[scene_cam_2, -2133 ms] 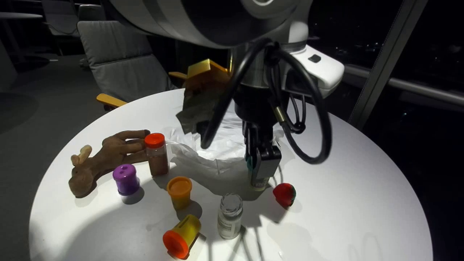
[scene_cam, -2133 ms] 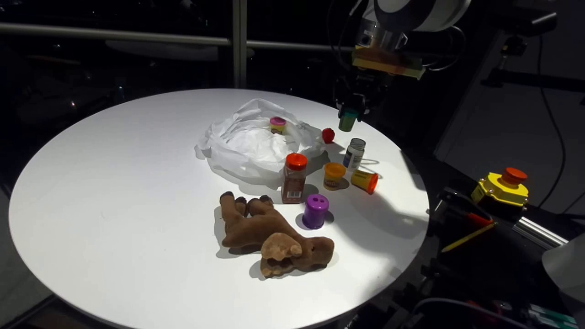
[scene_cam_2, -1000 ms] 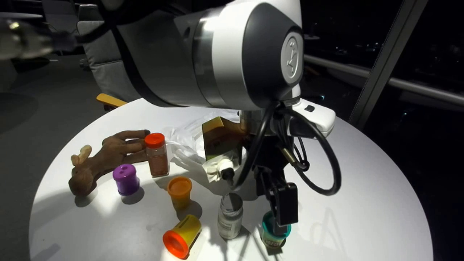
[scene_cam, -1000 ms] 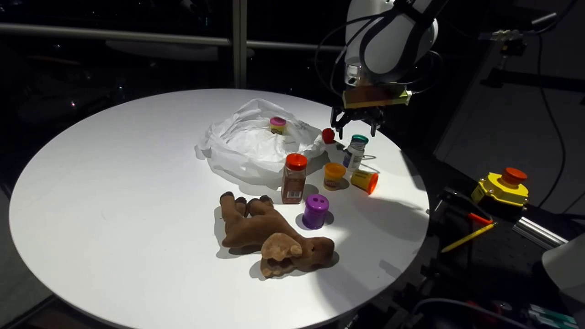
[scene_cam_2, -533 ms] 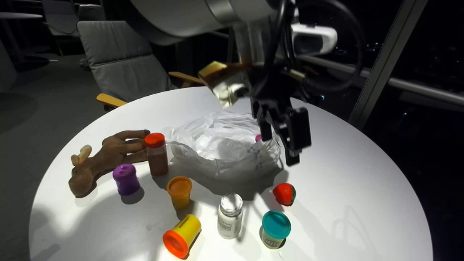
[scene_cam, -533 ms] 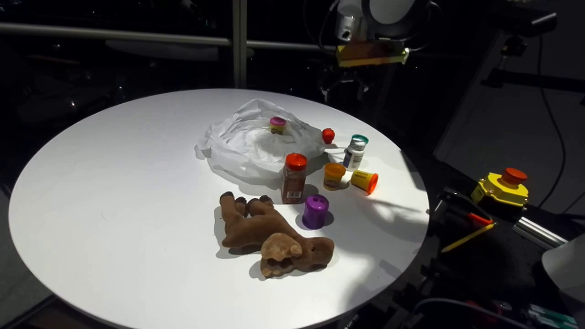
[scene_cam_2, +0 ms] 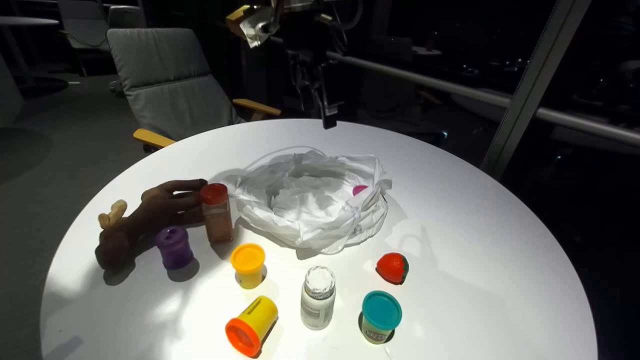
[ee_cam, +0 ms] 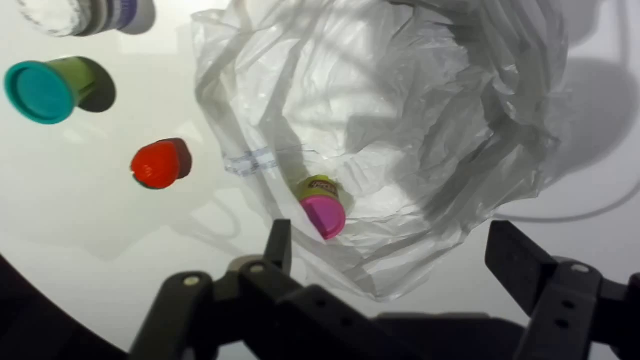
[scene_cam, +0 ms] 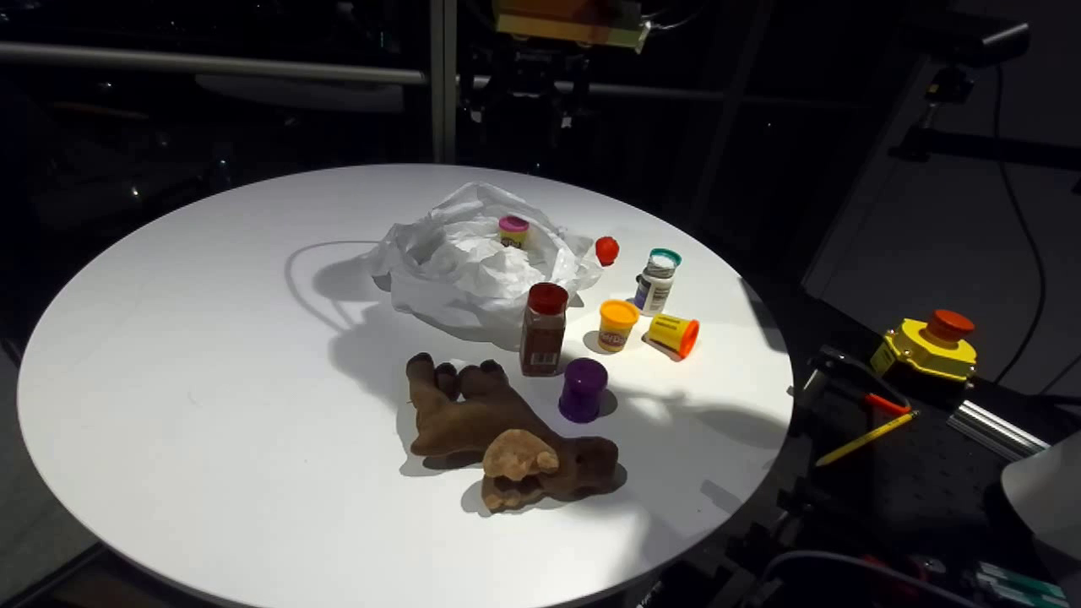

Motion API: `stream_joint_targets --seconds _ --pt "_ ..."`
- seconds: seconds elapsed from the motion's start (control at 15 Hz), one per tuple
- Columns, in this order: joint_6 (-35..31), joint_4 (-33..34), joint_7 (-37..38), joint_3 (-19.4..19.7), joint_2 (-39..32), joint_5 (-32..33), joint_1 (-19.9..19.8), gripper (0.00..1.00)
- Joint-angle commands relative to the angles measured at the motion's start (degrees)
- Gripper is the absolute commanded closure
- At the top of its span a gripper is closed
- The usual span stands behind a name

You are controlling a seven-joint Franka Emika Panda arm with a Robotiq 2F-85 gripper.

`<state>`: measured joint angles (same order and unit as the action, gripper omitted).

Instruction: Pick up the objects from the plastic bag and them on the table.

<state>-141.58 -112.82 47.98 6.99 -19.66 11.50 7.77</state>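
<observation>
A crumpled white plastic bag [scene_cam_2: 305,220] lies wide-mouthed on the round white table [scene_cam: 211,422]. Inside it, against one wall, stands a yellow tub with a pink lid [ee_cam: 327,215]; a fold of plastic covers part of the lid. My gripper [ee_cam: 387,230] hangs above the bag's edge, its fingers spread wide with nothing between them. In an exterior view the gripper [scene_cam: 521,121] is dark against the background, well above the tabletop. Out on the table are a teal-lidded tub [scene_cam_2: 381,315] and a red strawberry [scene_cam_2: 392,268].
Near the bag stand a white bottle [scene_cam_2: 318,300], a yellow-orange-lidded tub [scene_cam_2: 248,265], a red-capped jar [scene_cam: 543,333] and a purple shaker [scene_cam: 583,390]. A yellow tub [scene_cam: 674,336] lies on its side. A brown plush animal [scene_cam: 498,431] lies beside them.
The gripper held the teal-lidded tub, then let it go upright beside the white bottle. Since then it has risen, open, and travelled over toward the bag's far side.
</observation>
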Motion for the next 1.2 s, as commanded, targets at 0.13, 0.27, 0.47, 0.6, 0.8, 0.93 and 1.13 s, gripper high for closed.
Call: stream_joint_targets --seconds 0.13,0.27,0.47,0.6,0.8,0.93,1.13 --pt "2.39 15.11 0.28 -2.00 -17.63 -9.67 -1.89 0.00" --pt "3.98 18.47 0.70 -1.73 -21.43 -12.02 -1.87 0.00" --pt "4.90 22.78 3.08 0.14 -25.93 -13.60 -1.51 0.00" --pt "4.78 24.32 5.98 1.91 -27.31 -13.52 -0.94 0.00" --pt "5.51 26.69 10.10 3.52 -29.00 -13.06 -0.68 0.00" --pt "6.86 28.34 12.22 4.04 -30.28 -12.91 -0.89 0.00" --pt "8.78 30.01 16.07 5.14 -31.42 -12.09 -0.43 0.00"
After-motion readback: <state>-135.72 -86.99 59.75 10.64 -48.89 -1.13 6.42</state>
